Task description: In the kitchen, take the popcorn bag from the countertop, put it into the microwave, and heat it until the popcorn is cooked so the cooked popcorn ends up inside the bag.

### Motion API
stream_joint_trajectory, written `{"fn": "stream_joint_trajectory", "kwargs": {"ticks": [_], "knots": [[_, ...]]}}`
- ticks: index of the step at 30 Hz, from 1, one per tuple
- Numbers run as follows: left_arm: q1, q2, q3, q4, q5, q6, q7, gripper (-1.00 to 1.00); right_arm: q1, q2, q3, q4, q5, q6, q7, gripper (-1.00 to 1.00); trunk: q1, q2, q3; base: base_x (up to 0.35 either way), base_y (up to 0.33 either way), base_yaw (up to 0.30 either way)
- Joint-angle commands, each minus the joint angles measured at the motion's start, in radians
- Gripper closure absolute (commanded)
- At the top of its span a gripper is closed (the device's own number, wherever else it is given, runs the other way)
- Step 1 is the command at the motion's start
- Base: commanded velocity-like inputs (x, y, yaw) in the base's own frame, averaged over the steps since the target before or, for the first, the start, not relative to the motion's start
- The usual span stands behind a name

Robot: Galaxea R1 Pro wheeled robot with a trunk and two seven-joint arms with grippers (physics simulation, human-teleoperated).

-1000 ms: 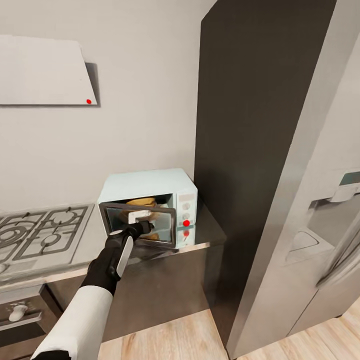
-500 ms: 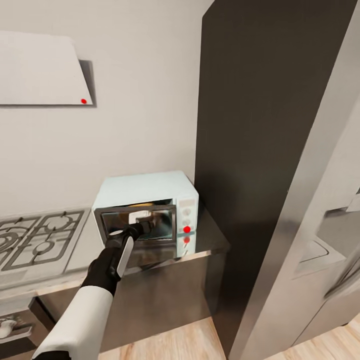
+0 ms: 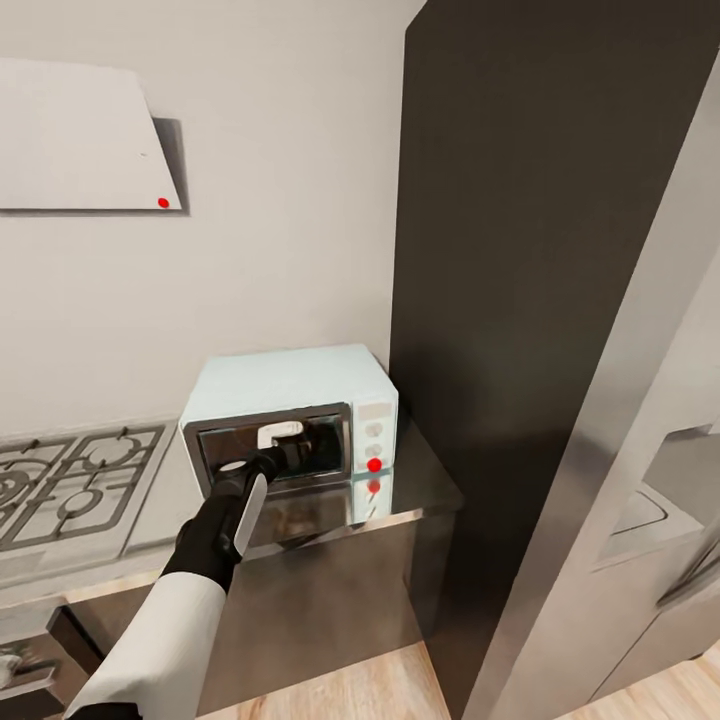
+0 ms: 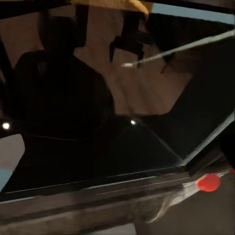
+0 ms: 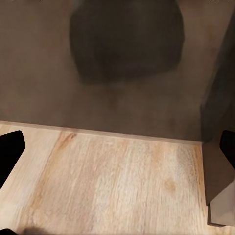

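Grey countertop (image 3: 415, 480) carries the pale-blue microwave (image 3: 290, 385), its door nearly shut under the left gripper (image 3: 283, 452); I cannot tell how its jaws stand. Tan popcorn bag (image 4: 110, 5) peeks inside. Push squarely until it latches.

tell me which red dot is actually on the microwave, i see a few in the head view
The red dot at the bottom of the microwave control strip, below two pale knobs. The one just beneath it is its reflection in the countertop; the third sits on the white wall panel.
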Motion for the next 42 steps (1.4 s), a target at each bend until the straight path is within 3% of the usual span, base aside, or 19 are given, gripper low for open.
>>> {"fn": "stream_joint_trajectory", "kwargs": {"ticks": [1,17,28,31,34,37,40,42], "knots": [[-0.001,-0.001,0.002,-0.002,0.003,0.005,-0.001,-1.00,-0.001,0.001,-0.009,-0.002,0.003,-0.002,0.009,-1.00,0.001,-0.002,-0.002,0.043,0.000,0.000],[0.000,-0.001,0.003,-0.002,0.003,0.005,0.000,-1.00,-0.001,0.001,-0.009,-0.002,0.004,-0.002,0.008,-1.00,0.001,-0.002,-0.002,0.033,0.000,0.000],[0.017,-0.001,0.003,-0.006,0.004,0.005,0.000,-1.00,-0.001,0.001,-0.010,-0.002,0.004,-0.002,0.009,-1.00,0.001,-0.002,-0.002,-0.310,0.000,0.000],[0.091,0.000,0.002,-0.096,0.004,0.000,-0.001,-1.00,-0.001,0.000,-0.011,-0.002,0.004,-0.003,0.010,-1.00,0.001,-0.002,-0.002,-0.350,0.000,0.000],[0.300,0.003,-0.001,-0.361,0.004,-0.005,-0.002,-1.00,-0.001,0.000,-0.012,-0.003,0.003,-0.003,0.010,-1.00,0.001,-0.002,-0.002,-0.350,0.000,0.000],[0.462,0.007,0.000,-0.512,0.004,-0.005,-0.002,-1.00,-0.001,0.000,-0.010,-0.003,0.002,-0.003,0.010,-1.00,0.001,-0.002,-0.002,-0.286,0.000,0.000],[0.600,0.014,0.008,-0.571,0.003,-0.011,-0.002,-1.00,-0.004,0.002,-0.009,-0.005,0.003,-0.002,0.009,-1.00,0.001,-0.002,-0.002,-0.080,0.000,0.000],[0.712,0.018,0.016,-0.586,0.003,-0.054,-0.002,-1.00,-0.009,0.002,-0.009,-0.008,0.003,-0.002,0.008,-1.00,0.001,-0.002,-0.002,-0.025,0.000,0.000]]}}
